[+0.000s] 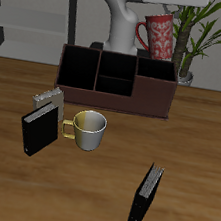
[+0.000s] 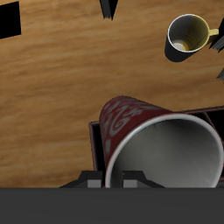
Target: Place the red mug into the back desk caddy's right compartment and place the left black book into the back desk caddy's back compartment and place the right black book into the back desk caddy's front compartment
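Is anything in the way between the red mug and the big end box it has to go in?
Nothing visible. The red mug hangs in the gripper above the back desk caddy, over its right compartment.

Exterior: high, frontal, wide over table [image 1: 178, 144]. Wrist: close, looking down past mug [image 2: 157, 144]. Shared: mug, caddy [image 1: 115, 81], pale mug [image 1: 87, 129].

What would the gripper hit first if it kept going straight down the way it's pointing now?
The gripper, shut on the red mug, points down over the back desk caddy. The mug's bottom would probably meet the floor of the right compartment first, though it may clip the wall; depth is unclear.
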Controlling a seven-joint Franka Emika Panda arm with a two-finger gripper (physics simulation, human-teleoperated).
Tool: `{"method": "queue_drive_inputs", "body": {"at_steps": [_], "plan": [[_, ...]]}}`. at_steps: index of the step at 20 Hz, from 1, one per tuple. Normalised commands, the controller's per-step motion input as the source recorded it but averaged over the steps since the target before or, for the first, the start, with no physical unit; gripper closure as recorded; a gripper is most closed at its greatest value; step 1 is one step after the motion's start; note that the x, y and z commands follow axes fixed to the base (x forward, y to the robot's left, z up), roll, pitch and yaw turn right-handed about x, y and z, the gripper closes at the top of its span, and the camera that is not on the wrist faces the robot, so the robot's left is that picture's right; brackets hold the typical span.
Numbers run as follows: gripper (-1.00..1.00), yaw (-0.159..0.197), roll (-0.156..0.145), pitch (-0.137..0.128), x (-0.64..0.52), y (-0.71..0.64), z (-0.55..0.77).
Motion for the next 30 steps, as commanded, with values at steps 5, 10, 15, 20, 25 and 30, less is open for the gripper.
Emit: {"method": "queue_drive_inputs", "body": {"at_steps": [5, 10, 15, 20, 25, 30], "plan": [[1.00, -0.056, -0.035, 0.008, -0.09, -0.15, 0.05], [1.00, -0.058, -0.003, 0.017, -0.19, -0.08, -0.11], [1.00, -0.046, 0.020, 0.039, -0.12, 0.03, -0.17], [1.00, -0.024, 0.034, 0.049, -0.18, 0.08, -0.18], [1.00, -0.023, 0.038, 0.063, -0.06, 0.08, -0.18], [1.00, -0.024, 0.024, 0.045, 0.03, 0.03, -0.13]]}}
